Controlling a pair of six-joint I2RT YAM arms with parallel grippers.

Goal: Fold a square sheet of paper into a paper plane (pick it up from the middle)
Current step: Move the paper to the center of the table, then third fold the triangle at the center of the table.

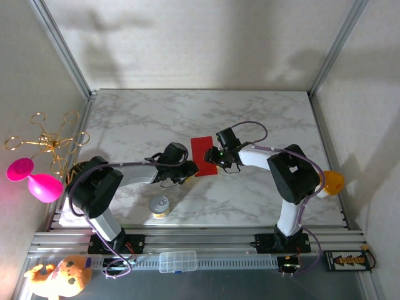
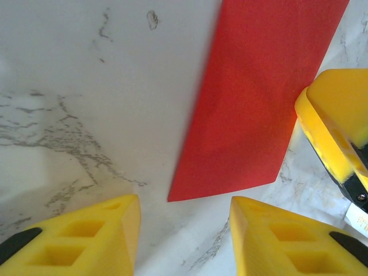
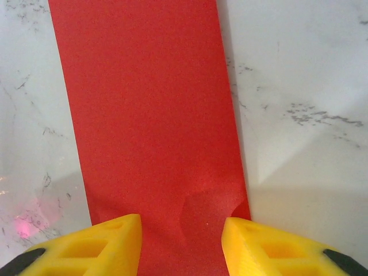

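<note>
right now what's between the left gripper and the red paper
Bare marble table: in the left wrist view a short strip of it separates the left gripper from the red paper.

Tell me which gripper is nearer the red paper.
Right. The right gripper is over the red paper's end; the left gripper sits just short of its corner.

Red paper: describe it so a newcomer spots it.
On the marble table, look centre, between the left hand and right hand. The red paper lies flat there, a narrow rectangle. Unlike the round pink toy at the left wall, it is bright red.
</note>
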